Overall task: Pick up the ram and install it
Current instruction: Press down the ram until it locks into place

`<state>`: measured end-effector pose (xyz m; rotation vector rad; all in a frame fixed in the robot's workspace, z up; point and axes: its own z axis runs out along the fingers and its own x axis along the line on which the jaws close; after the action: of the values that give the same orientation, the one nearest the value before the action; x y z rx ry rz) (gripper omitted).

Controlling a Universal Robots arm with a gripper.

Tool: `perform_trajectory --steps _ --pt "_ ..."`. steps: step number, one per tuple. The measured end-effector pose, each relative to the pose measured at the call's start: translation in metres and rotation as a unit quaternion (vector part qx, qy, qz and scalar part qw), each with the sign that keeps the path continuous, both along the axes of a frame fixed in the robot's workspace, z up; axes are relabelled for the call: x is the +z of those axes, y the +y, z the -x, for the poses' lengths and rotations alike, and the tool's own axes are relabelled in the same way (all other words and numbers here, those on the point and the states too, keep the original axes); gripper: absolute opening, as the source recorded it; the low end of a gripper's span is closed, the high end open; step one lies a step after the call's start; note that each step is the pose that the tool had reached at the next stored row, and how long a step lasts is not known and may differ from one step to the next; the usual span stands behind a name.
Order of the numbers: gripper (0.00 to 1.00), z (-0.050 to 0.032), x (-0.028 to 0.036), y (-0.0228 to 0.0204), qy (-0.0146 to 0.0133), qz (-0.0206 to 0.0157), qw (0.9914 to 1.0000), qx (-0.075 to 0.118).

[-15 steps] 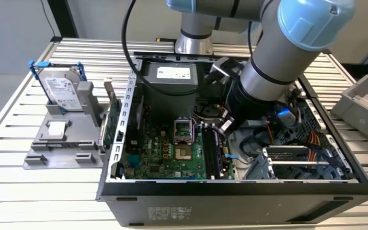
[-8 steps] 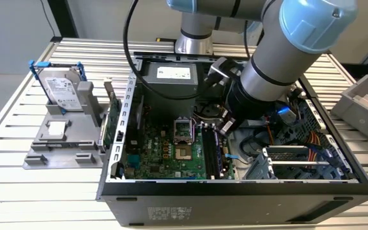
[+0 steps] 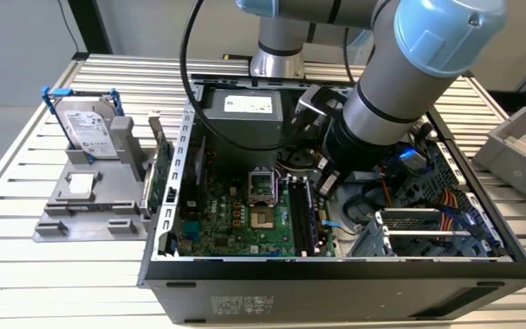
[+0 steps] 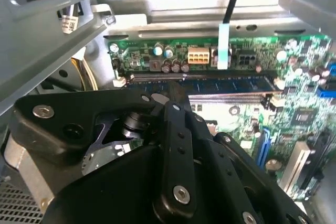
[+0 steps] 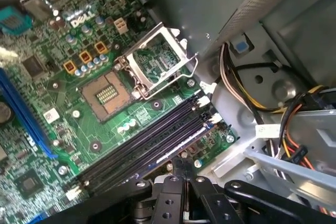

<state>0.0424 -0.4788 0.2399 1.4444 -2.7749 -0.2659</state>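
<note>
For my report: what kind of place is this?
Probably a robotics lab or test bench for computer assembly: an open computer case on a slatted metal table, with a hard drive in a fixture beside it.

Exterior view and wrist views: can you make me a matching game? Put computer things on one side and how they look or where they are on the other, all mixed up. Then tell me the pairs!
Things:
1. hard drive
2. processor socket
3. grey bin
4. memory slots

Descriptions:
A. long and black, side by side on the green board
B. its metal lid is swung open
C. standing in a grey holder outside the case
D. at the exterior view's right edge, something orange inside

Pairs: 1-C, 2-B, 3-D, 4-A
</note>
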Motion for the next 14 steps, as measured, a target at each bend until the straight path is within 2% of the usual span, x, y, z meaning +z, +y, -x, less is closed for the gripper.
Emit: perform_trajectory --steps 3,7,11,14 --pt "0.0 0.0 0.0001 0.0 -0.0081 -0.001 0.99975 0.021" --pt "0.0 0.0 0.0001 -0.0001 -0.0154 -0.0011 0.99853 0.052" --pt "0.0 0.0 0.0 -0.0001 -0.0244 -0.0011 0.99636 0.082" --pt "0.0 0.0 -0.0001 0.0 -0.0284 -0.0015 0.99376 0.108"
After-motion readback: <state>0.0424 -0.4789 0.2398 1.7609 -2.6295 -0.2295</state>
